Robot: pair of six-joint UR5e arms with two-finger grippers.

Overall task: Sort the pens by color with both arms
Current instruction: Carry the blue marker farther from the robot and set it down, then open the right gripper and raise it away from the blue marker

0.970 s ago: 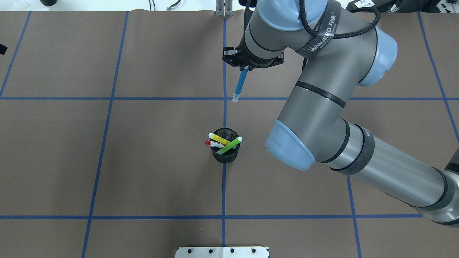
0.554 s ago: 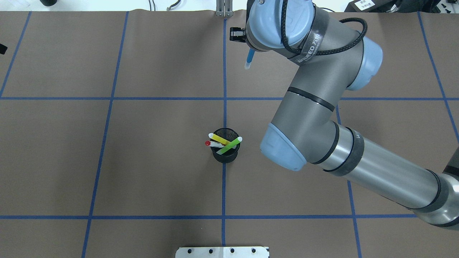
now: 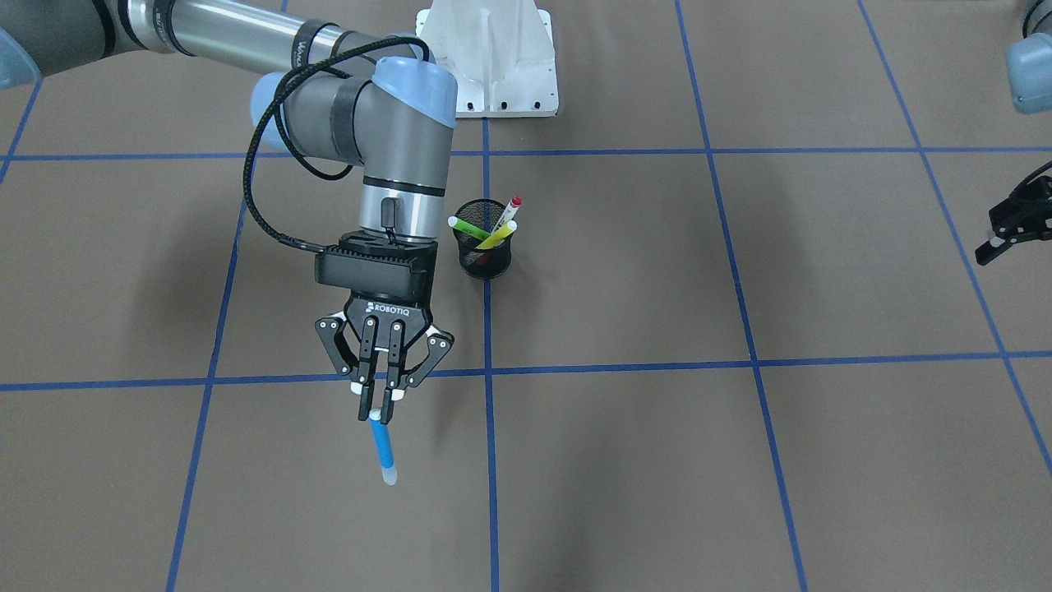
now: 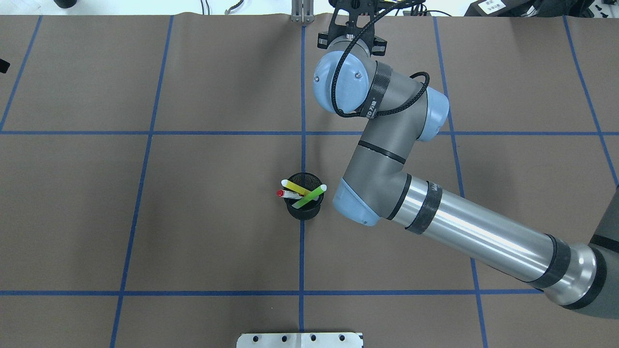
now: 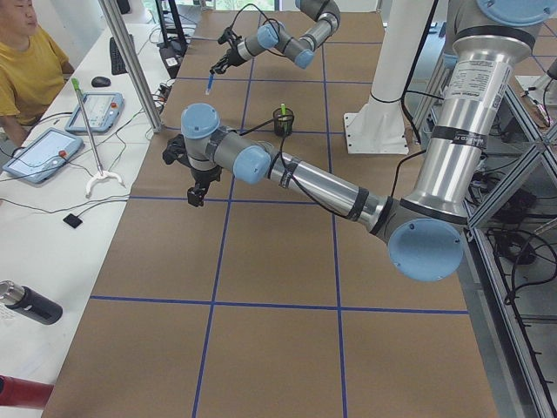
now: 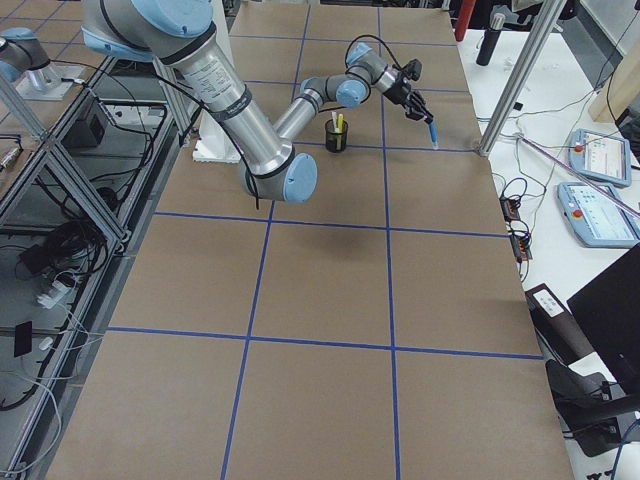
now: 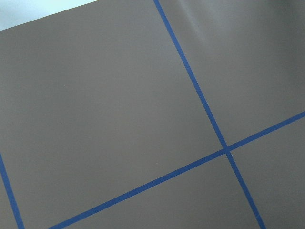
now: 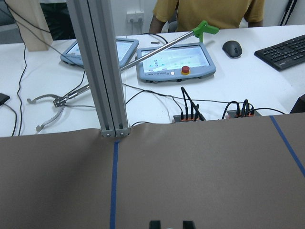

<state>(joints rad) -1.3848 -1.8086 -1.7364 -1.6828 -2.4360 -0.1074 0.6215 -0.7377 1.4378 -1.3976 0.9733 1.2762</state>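
Note:
My right gripper [image 3: 376,411] is shut on the blue pen [image 3: 382,448], which hangs tip-down above the brown mat near the table's far edge. The blue pen also shows in the exterior right view [image 6: 431,131], while in the overhead view the arm's wrist hides it. The black mesh cup [image 4: 303,205] stands at the table's middle and holds the green pen [image 4: 309,197], the yellow pen [image 4: 294,185] and the white pen with the red cap [image 4: 286,194]. My left gripper [image 3: 998,238] hovers far off at the table's left end, and I cannot tell whether it is open or shut.
The white pedestal [image 3: 493,57] stands at the robot's side. An aluminium post [image 8: 102,71] rises at the mat's far edge, close to my right gripper. Beyond it is a desk with control tablets [image 8: 174,62], cables and a seated person. Blue tape lines grid the mat.
My right arm has carried the blue pen from near the table's middle toward the far edge. Its wrist now covers the pen in the overhead view. The cup and its pens have not moved.

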